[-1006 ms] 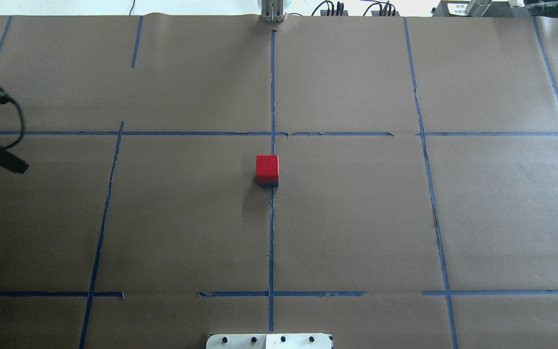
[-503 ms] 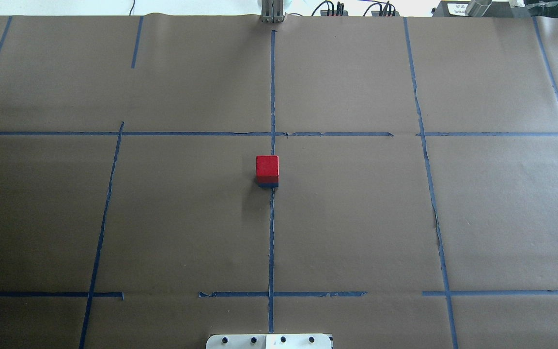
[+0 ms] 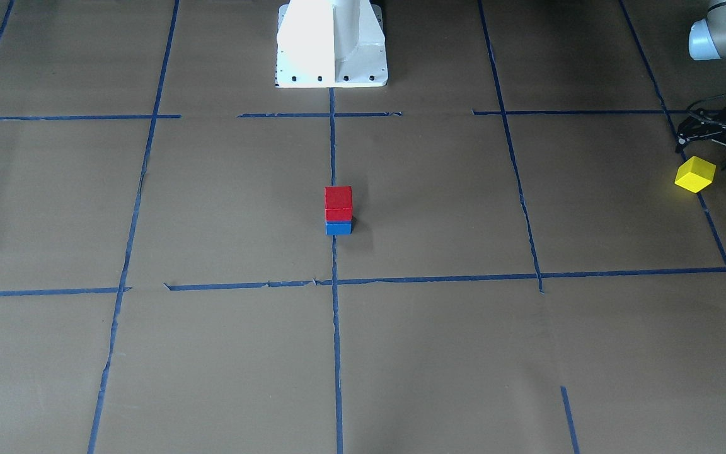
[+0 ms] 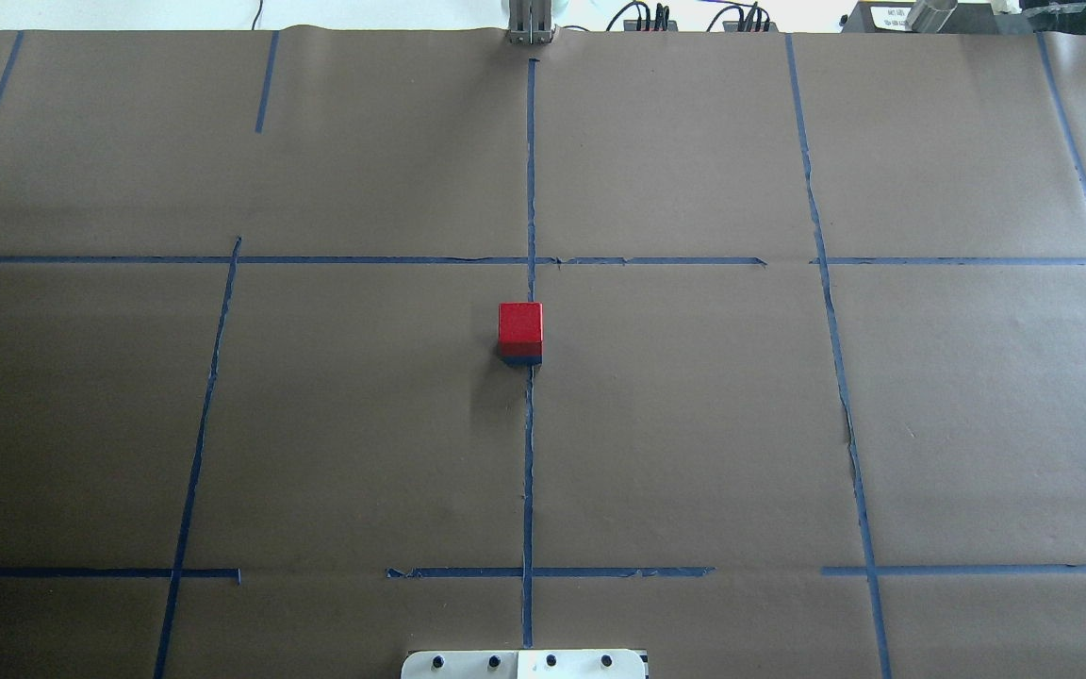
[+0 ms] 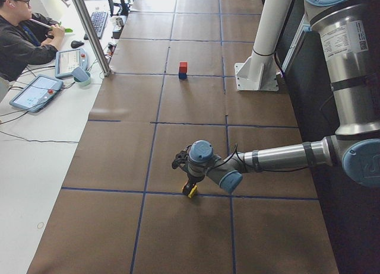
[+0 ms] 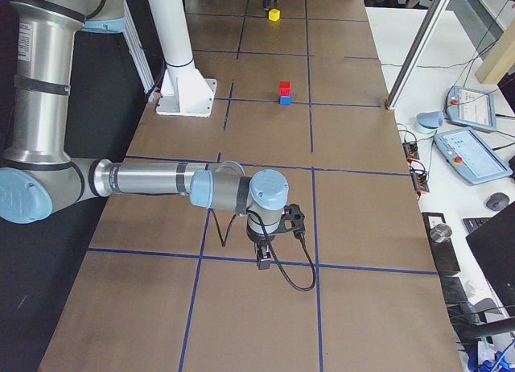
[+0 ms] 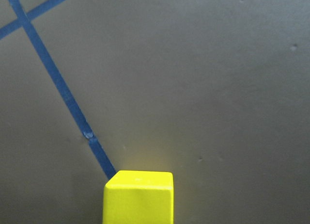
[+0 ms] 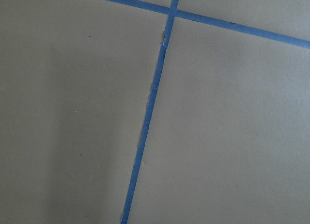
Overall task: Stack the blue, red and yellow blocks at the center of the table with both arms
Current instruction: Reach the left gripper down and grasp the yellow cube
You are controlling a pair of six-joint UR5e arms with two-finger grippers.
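Hanging with fingers apart, left hand (image 3: 706,153) sits close over yellow block (image 3: 695,175).

Overhead view: illumination was uneven and subdued. The brown table paper (image 4: 694,424) darkened toward the lower left corner, and the strip beyond the far edge was blown out white. The red block (image 4: 519,323) cast a soft, diffuse shadow toward the camera. Front-facing view: the white robot base (image 3: 331,44) was overexposed, its surface detail lost. Left wrist view: corners were vignetted, and the yellow block (image 7: 138,200) threw a faint yellow glow onto the paper. Right wrist view: brighter, washed out, shaded at lower left. Side views were well lit and sharp.
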